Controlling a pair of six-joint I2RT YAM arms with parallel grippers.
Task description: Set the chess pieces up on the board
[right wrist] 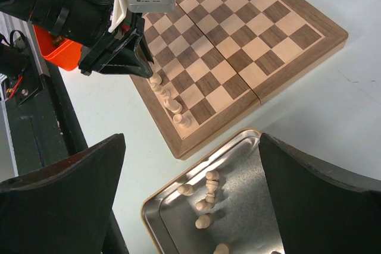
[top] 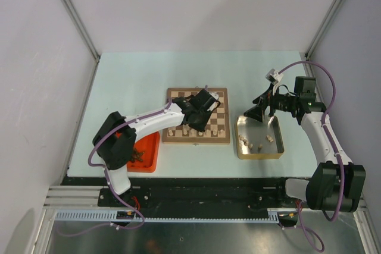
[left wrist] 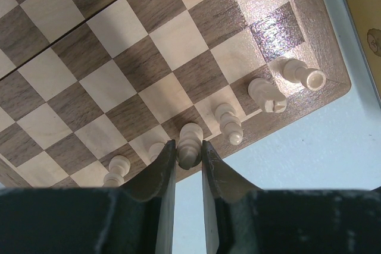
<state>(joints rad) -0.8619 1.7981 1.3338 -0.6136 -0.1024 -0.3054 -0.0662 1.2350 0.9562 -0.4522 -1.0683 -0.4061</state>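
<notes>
The board (top: 217,102) lies mid-table, checked in light and dark wood. Several pale chess pieces (left wrist: 229,123) stand along its near edge row. My left gripper (left wrist: 187,153) is shut on one more pale piece (left wrist: 190,138) in that same row, its fingers (left wrist: 161,168) pressed against both sides. In the top view the left gripper (top: 196,122) hangs over the board's near edge. My right gripper (right wrist: 191,138) is wide open and holds nothing. It hovers over the gold tin (right wrist: 196,169), where several pale pieces (right wrist: 202,200) lie loose.
A red tray (top: 149,147) with dark pieces sits to the left of the board, under the left arm. The gold tin (top: 260,157) stands just right of the board. Grey walls and metal posts enclose the table at the back and sides.
</notes>
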